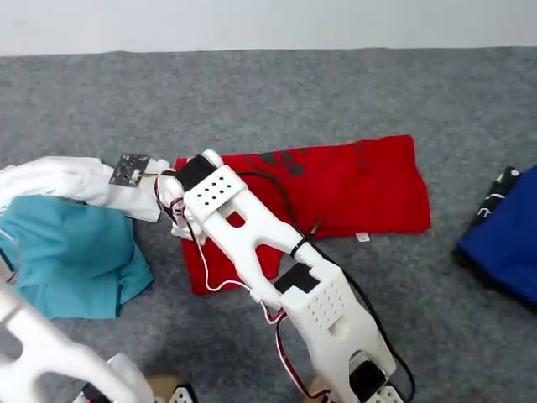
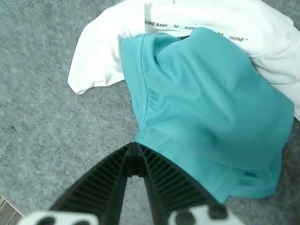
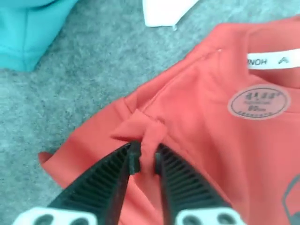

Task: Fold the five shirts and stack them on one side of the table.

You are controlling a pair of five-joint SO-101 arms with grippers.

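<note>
- Red shirt lies spread on the grey tabletop.
- Teal shirt, crumpled, sits beside the red shirt's collar end, overlapping a white shirt.
- Blue shirt lies well apart, past the red shirt's opposite end.
- Right pincer is clamped on a pinched fold near the red shirt's collar.
- Left pincer, jaws together, points at the teal hem.

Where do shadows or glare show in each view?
High view: even light, no glare, only faint shadows on the grey table. Left wrist view: soft shading in the folds of the teal shirt, the white shirt bright. Right wrist view: a small shadow beside the fold of the red shirt pinched in the right gripper.
</note>
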